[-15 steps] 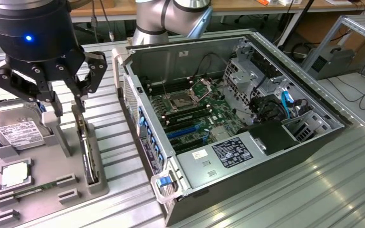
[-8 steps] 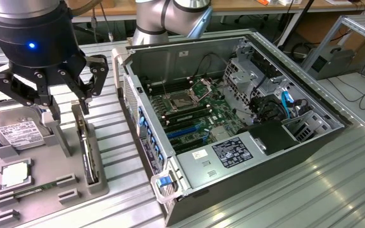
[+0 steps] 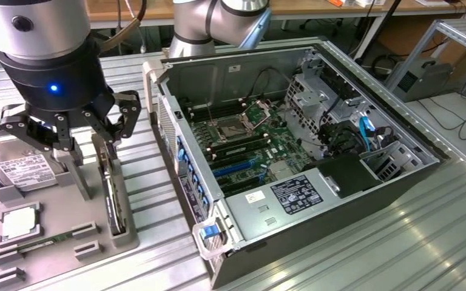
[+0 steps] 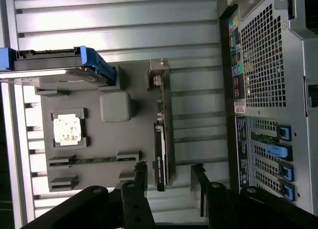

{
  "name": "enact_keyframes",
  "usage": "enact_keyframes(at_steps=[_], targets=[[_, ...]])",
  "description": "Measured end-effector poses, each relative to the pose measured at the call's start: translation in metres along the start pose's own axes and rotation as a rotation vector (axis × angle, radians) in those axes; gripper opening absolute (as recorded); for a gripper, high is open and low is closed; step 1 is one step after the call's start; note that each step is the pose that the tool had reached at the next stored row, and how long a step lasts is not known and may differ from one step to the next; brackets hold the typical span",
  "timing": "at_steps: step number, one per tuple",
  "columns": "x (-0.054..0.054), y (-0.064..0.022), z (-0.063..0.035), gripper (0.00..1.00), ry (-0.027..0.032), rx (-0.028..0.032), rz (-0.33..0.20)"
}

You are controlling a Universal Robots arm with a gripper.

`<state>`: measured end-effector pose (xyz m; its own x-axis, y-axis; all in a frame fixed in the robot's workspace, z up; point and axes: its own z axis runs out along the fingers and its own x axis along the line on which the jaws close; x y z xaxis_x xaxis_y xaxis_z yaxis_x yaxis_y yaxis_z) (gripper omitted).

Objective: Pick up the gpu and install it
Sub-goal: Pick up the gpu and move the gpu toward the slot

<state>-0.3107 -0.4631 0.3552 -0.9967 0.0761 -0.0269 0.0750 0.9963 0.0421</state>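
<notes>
The gpu (image 3: 113, 185) is a thin dark card standing on edge in a slot of the grey holder tray (image 3: 61, 212), with its pale metal bracket at the far end. My gripper (image 3: 75, 136) hangs just above it, open. In the wrist view the gpu (image 4: 162, 139) runs lengthwise, and its near end lies between the two black fingers (image 4: 140, 173) of my gripper (image 4: 169, 175). A visible gap separates the card from each finger. Nothing is held.
The open computer case (image 3: 298, 151) lies at the exterior view's right of the tray, its motherboard and slots exposed; its rear panel (image 4: 268, 90) faces the tray. On the tray are a hard drive (image 3: 22, 167), a CPU (image 3: 20, 223) and a memory stick (image 3: 47, 242). The ribbed metal table (image 3: 378, 242) surrounds everything.
</notes>
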Motion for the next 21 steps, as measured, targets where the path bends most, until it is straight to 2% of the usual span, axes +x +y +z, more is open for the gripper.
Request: enact_keyframes(at_steps=[3, 21], targets=[[0.000, -0.0004, 0.0100, 0.48, -0.0001, -0.0001, 0.000], [0.001, -0.0020, 0.0483, 0.48, 0.0001, 0.0000, 0.000]])
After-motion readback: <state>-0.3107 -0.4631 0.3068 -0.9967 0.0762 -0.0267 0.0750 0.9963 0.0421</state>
